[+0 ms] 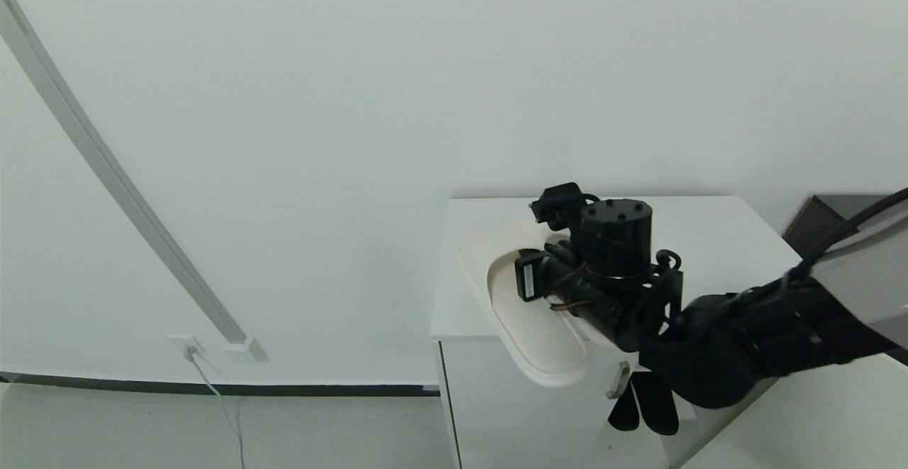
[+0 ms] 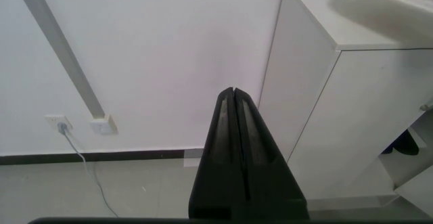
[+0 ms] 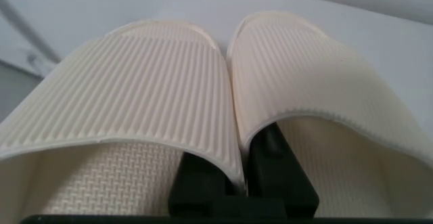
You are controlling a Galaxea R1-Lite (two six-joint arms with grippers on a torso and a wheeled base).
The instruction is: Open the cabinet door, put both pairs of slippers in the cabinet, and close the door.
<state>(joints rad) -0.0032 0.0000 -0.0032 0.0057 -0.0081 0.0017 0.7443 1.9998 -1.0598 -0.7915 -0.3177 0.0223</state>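
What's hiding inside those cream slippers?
The right pincer has one black finger under each strap of the cream slippers. The straps cover the fingertips, so how far in they go cannot be seen.

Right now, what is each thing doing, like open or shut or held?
Cabinet door, open.
Cream slippers, above the cabinet top, held.
Dark slippers, seemingly inside the cabinet.
Left gripper, shut, empty.
Right gripper, shut on the cream slippers.

Ribbed, matt foam-like slippers (image 3: pixel 169 95); smooth, matt white cabinet (image 1: pixel 709 242).
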